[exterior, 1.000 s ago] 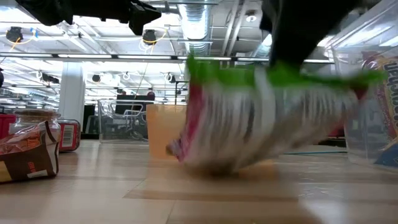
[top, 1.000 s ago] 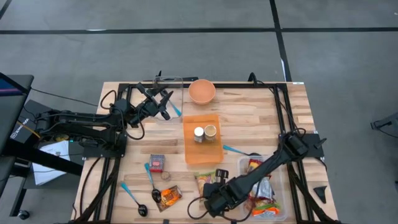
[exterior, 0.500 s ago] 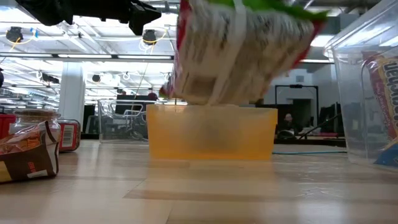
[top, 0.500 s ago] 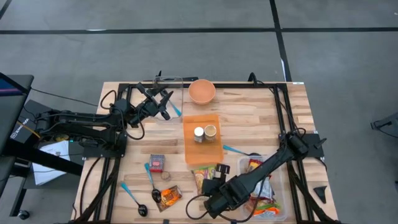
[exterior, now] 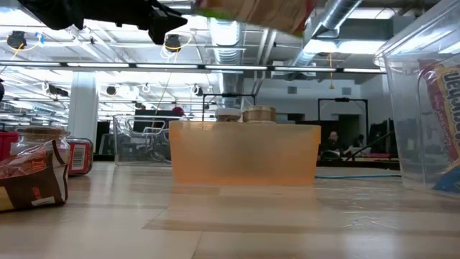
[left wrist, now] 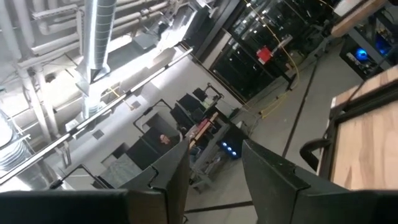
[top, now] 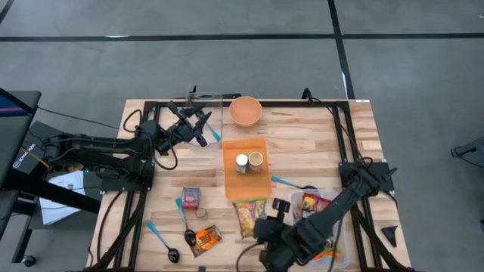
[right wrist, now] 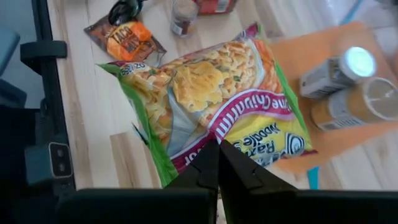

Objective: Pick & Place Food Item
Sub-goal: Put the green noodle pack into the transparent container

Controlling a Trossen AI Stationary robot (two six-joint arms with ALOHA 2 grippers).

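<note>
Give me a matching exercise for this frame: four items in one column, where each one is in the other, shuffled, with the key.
Items:
1. green-edged noodle packet
2. round orange bowl
3. two small jars
4. small red box

Places:
A. far edge of the wooden table
B. inside the orange tray
C. pinched in the right gripper, off the table
D. on the table, left of the tray

Pairs: 1-C, 2-A, 3-B, 4-D

Pale wooden tabletop [top: 302,143] inside a black frame. At the far edge, an orange bowl [top: 246,110]. In the middle, an orange tray [top: 246,185] carrying two small jars. Near left, a red box [top: 191,198], two blue-handled spoons [top: 184,221], a small jar [top: 202,213] and an orange snack packet [top: 205,239]. Near right, a clear bin [top: 339,227] with packets.
</note>
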